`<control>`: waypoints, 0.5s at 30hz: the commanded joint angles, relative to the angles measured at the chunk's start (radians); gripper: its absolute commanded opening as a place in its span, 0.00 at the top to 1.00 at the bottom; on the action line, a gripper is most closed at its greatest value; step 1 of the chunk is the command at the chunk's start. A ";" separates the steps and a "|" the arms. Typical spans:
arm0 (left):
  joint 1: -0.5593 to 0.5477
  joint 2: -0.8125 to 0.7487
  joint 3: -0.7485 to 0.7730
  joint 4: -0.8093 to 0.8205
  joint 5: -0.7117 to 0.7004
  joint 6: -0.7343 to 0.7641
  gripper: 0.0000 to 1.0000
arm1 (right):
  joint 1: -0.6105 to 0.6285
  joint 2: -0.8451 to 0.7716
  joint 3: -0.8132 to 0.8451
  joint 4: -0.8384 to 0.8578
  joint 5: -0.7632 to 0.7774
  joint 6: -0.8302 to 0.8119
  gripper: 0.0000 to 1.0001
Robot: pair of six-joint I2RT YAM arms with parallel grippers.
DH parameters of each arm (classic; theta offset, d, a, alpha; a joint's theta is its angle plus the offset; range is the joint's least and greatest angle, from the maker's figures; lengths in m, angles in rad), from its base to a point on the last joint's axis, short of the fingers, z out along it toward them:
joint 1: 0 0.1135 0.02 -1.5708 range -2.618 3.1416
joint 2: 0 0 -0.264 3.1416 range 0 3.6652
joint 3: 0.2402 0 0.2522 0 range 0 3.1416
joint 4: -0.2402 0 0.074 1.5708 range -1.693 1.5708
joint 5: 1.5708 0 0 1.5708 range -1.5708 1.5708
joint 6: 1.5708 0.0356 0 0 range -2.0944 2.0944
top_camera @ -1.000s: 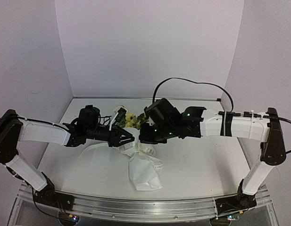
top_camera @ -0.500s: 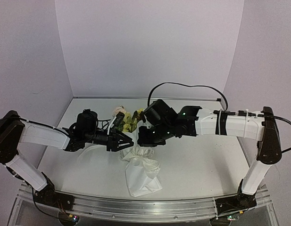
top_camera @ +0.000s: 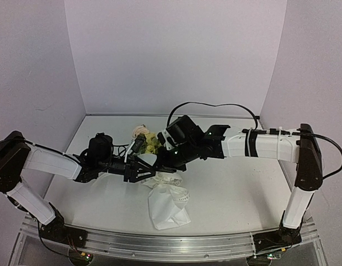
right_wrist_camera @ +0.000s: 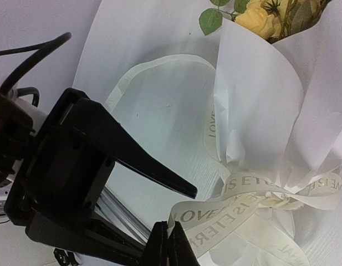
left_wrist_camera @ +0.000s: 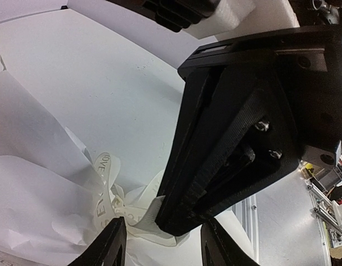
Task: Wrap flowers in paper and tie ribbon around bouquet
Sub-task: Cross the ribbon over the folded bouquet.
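At the middle of a white table (top_camera: pixel 243 188), the right gripper (right_wrist_camera: pixel 166 244) has its fingers pressed together, pinching the ribbon (right_wrist_camera: pixel 237 208), a cream band printed with the word LOVE. The left gripper (left_wrist_camera: pixel 159 249) faces it tip to tip, its fingers apart with the right fingertips and the ribbon between them. The ribbon loops around the waist of the bouquet (top_camera: pixel 165 194), which lies on the table just beneath both grippers, its narrow end towards the arm bases. The white paper (right_wrist_camera: pixel 259 100) is gathered and creased where the ribbon crosses it. Yellow flowers (top_camera: pixel 151 139) and green leaves poke out of the far end. Both arms reach in low from the sides, a black cable (top_camera: pixel 215 105) arching over the right one. Plain lilac walls (top_camera: pixel 171 55) close in the table on three sides, and a metal rail (top_camera: pixel 171 244) runs along the near edge. The grippers hide the middle of the bouquet from above, and whether the ribbon is knotted cannot be made out.
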 commanded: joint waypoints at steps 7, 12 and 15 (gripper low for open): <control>-0.018 0.008 0.017 0.055 -0.047 0.015 0.56 | -0.010 0.024 0.048 0.054 -0.085 0.049 1.00; -0.026 0.019 0.011 0.072 -0.061 -0.004 0.64 | -0.012 0.029 0.046 0.053 -0.085 0.055 1.00; -0.032 0.024 0.003 0.077 -0.080 -0.015 0.71 | -0.011 0.038 0.051 0.053 -0.089 0.060 1.00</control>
